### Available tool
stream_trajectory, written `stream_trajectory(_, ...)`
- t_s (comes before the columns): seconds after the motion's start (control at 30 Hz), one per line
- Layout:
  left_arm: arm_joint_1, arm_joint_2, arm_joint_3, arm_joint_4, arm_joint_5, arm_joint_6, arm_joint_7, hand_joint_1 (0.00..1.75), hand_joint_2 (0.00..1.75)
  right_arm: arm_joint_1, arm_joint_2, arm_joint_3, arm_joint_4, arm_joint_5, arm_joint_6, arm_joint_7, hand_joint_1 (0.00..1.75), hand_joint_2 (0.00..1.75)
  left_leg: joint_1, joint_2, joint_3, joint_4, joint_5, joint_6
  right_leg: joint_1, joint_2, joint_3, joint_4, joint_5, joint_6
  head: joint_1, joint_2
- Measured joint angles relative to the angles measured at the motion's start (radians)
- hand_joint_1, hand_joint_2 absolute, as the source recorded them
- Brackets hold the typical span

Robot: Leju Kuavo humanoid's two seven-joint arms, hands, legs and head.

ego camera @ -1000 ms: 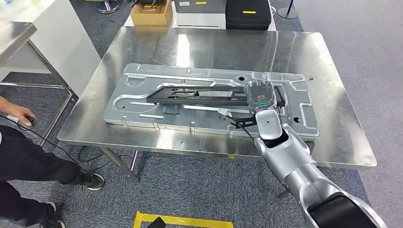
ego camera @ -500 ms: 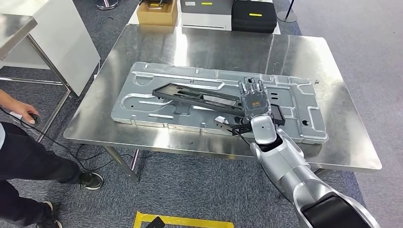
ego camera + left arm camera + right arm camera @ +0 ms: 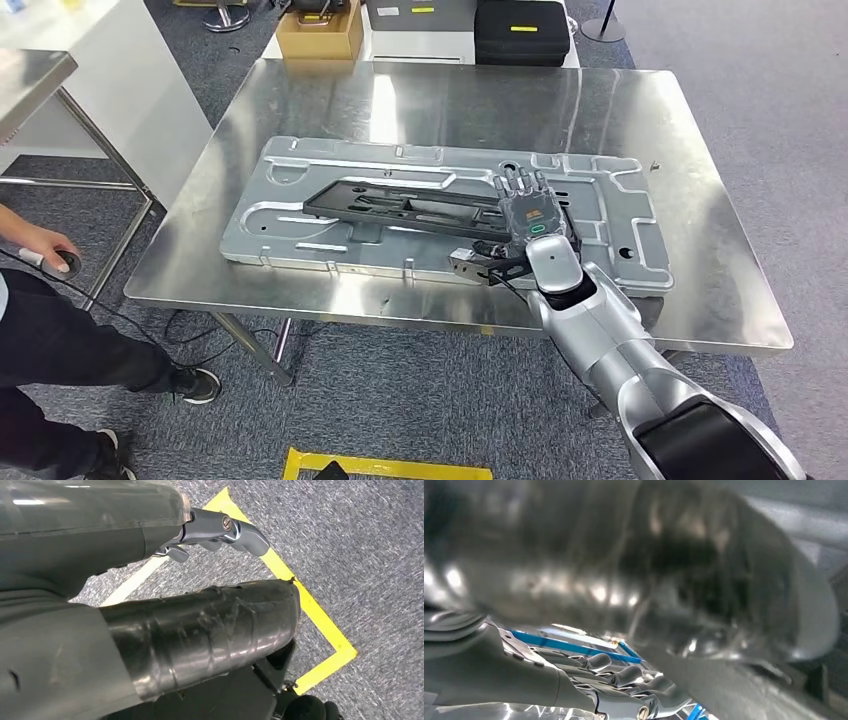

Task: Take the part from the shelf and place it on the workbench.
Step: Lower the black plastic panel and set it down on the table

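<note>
1. A long black part (image 3: 410,203) is lying flat on a large silver stamped metal panel (image 3: 300,215), which is itself resting on the steel workbench (image 3: 690,160); the part is running across the panel's recessed middle.
2. The right hand (image 3: 528,208) is reaching over the right end of the black part, palm down, with its dark fingers (image 3: 518,183) stretching forward and slightly apart across the panel; from the head view I cannot tell whether they are pressing on the part or hovering just above it.
3. In the right wrist view the right hand's fingers (image 3: 624,672) are showing as straight rather than curled, close against a blurred metal surface.
4. In the left wrist view the left hand (image 3: 220,530) is hanging over grey carpet (image 3: 360,545) marked with yellow tape (image 3: 320,625), its fingers curling in with nothing in them.
5. A person's hand (image 3: 35,245) is resting on a small dark device at the left edge of the head view, well apart from the workbench.
6. A cardboard box (image 3: 320,30) and a black case (image 3: 520,30) are sitting on a white table beyond the far edge of the workbench.
</note>
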Motion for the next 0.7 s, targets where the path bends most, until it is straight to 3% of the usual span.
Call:
stream_trajectory(0.07, 0.0, 0.001, 0.001, 0.0, 0.007, 0.001, -0.002, 0.0, 0.0, -0.015, -0.001, 0.007, 0.0, -0.012, 0.073, -0.029, 0.0, 0.0, 0.0, 0.001, 0.069, -0.142, 0.058, 0.004, 0.001, 0.001, -0.001, 0.005, -0.003, 0.006, 0.0, 0.0)
stream_trajectory(0.13, 0.002, 0.002, 0.002, 0.0, 0.018, 0.003, -0.007, 0.0, 0.0, -0.042, -0.004, 0.023, 0.0, -0.036, 0.186, -0.073, 0.0, 0.0, -0.003, 0.0, 0.101, -0.212, 0.073, 0.013, 0.004, 0.003, -0.006, 0.008, -0.003, 0.016, 0.001, 0.0)
stream_trajectory(0.2, 0.008, 0.004, 0.006, 0.0, 0.032, 0.005, -0.015, 0.0, 0.0, -0.075, -0.014, 0.051, -0.006, -0.077, 0.313, -0.119, 0.0, 0.0, -0.006, -0.002, 0.101, -0.215, 0.074, 0.024, 0.005, 0.004, -0.008, 0.006, 0.0, 0.027, 0.001, 0.0)
stream_trajectory(0.27, 0.014, 0.006, 0.01, 0.0, 0.045, 0.008, -0.025, 0.0, 0.0, -0.115, -0.033, 0.091, -0.029, -0.138, 0.431, -0.148, 0.0, 0.0, -0.004, -0.001, 0.103, -0.223, 0.08, 0.039, 0.002, 0.004, -0.016, 0.025, -0.016, 0.037, 0.001, 0.0)
stream_trajectory(0.33, 0.017, 0.008, 0.012, 0.0, 0.056, 0.008, -0.033, 0.0, 0.0, -0.158, -0.059, 0.138, -0.06, -0.219, 0.527, -0.155, 0.0, 0.0, -0.002, 0.0, 0.104, -0.229, 0.085, 0.05, 0.0, 0.003, -0.057, 0.115, -0.071, 0.043, 0.002, 0.0)
stream_trajectory(0.4, 0.019, 0.01, 0.012, 0.0, 0.064, 0.009, -0.038, 0.0, 0.0, -0.194, -0.084, 0.188, -0.089, -0.308, 0.605, -0.151, 0.0, 0.0, -0.003, 0.001, 0.104, -0.229, 0.084, 0.053, 0.001, 0.003, -0.118, 0.249, -0.128, 0.047, 0.002, 0.0)
stream_trajectory(0.43, 0.021, 0.01, 0.012, 0.0, 0.068, 0.009, -0.04, 0.0, 0.0, -0.208, -0.098, 0.215, -0.102, -0.346, 0.633, -0.148, 0.0, 0.0, -0.003, 0.001, 0.104, -0.228, 0.084, 0.054, 0.0, 0.003, -0.138, 0.291, -0.136, 0.049, 0.002, 0.0)
stream_trajectory(0.47, 0.023, 0.01, 0.012, 0.0, 0.071, 0.009, -0.04, 0.0, 0.0, -0.22, -0.11, 0.242, -0.114, -0.376, 0.651, -0.144, 0.0, 0.0, -0.003, 0.0, 0.104, -0.226, 0.083, 0.054, 0.0, 0.003, -0.142, 0.296, -0.125, 0.048, 0.002, 0.0)
stream_trajectory(0.5, 0.024, 0.011, 0.012, 0.0, 0.073, 0.009, -0.041, 0.0, 0.0, -0.232, -0.122, 0.267, -0.124, -0.398, 0.663, -0.141, 0.0, 0.0, -0.003, -0.001, 0.104, -0.224, 0.081, 0.054, 0.0, 0.003, -0.126, 0.261, -0.097, 0.047, 0.002, 0.0)
stream_trajectory(0.57, 0.026, 0.011, 0.012, 0.0, 0.076, 0.009, -0.041, 0.0, 0.0, -0.259, -0.14, 0.307, -0.143, -0.436, 0.683, -0.139, 0.0, 0.0, -0.005, -0.002, 0.105, -0.22, 0.077, 0.05, 0.001, 0.002, -0.062, 0.126, -0.029, 0.04, 0.002, 0.0)
stream_trajectory(0.6, 0.026, 0.011, 0.012, 0.0, 0.077, 0.009, -0.041, 0.0, 0.0, -0.274, -0.148, 0.325, -0.153, -0.46, 0.699, -0.139, 0.0, 0.0, -0.007, -0.003, 0.103, -0.216, 0.075, 0.047, 0.003, 0.003, -0.035, 0.067, -0.01, 0.036, 0.002, 0.0)
stream_trajectory(0.63, 0.026, 0.011, 0.012, 0.0, 0.08, 0.01, -0.041, 0.0, 0.0, -0.287, -0.157, 0.343, -0.163, -0.489, 0.717, -0.138, 0.0, 0.0, -0.008, -0.003, 0.102, -0.215, 0.074, 0.043, 0.006, 0.003, -0.018, 0.03, -0.002, 0.033, 0.001, 0.0)
stream_trajectory(0.7, 0.028, 0.012, 0.012, 0.0, 0.085, 0.012, -0.042, 0.0, 0.0, -0.311, -0.177, 0.385, -0.188, -0.558, 0.743, -0.127, 0.0, 0.0, -0.011, -0.002, 0.099, -0.215, 0.075, 0.034, 0.009, 0.004, -0.012, 0.012, -0.005, 0.027, 0.001, 0.0)
